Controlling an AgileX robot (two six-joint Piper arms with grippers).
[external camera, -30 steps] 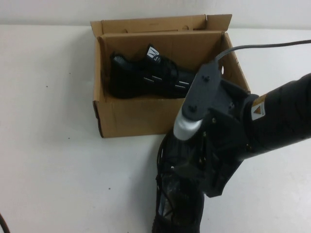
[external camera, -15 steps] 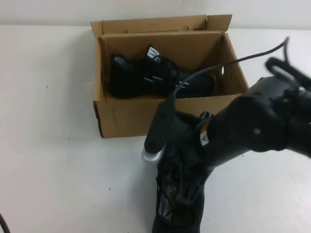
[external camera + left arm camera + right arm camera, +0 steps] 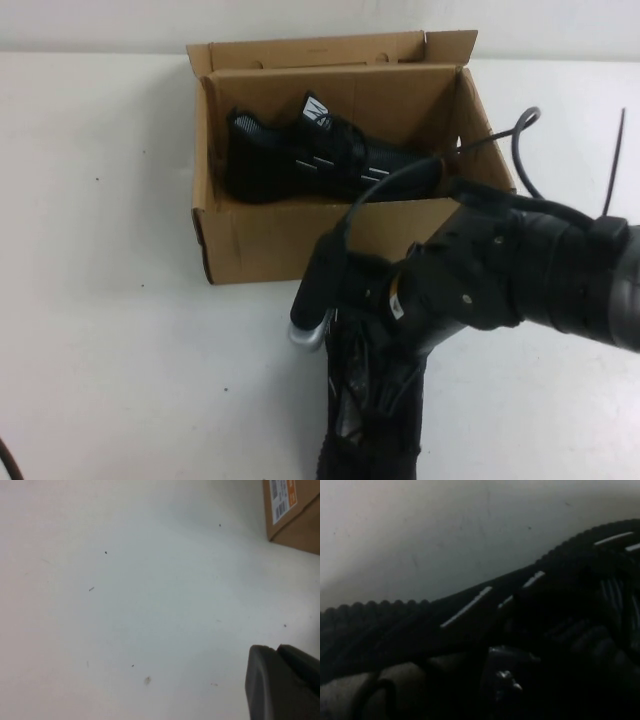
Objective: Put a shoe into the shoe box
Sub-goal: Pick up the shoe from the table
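A black mesh sneaker [image 3: 300, 158] with white dash marks lies inside the brown cardboard shoe box [image 3: 270, 240] at the table's far middle. A second identical shoe [image 3: 372, 432] lies on the table just in front of the box. My right gripper [image 3: 380, 335] is down on this shoe's upper part, and the arm hides much of it. In the right wrist view the shoe [image 3: 470, 605] fills the lower part of the frame, very close. My left gripper [image 3: 278, 680] shows only in the left wrist view, shut and empty above bare table.
The white table [image 3: 110, 330] spreads to the left of the box and the shoe. A box corner with an orange and white label [image 3: 292, 505] shows in the left wrist view. The right arm's cable [image 3: 520, 130] loops over the box's right wall.
My right arm has come down onto the shoe on the table. Both shoes and the box have stayed put.
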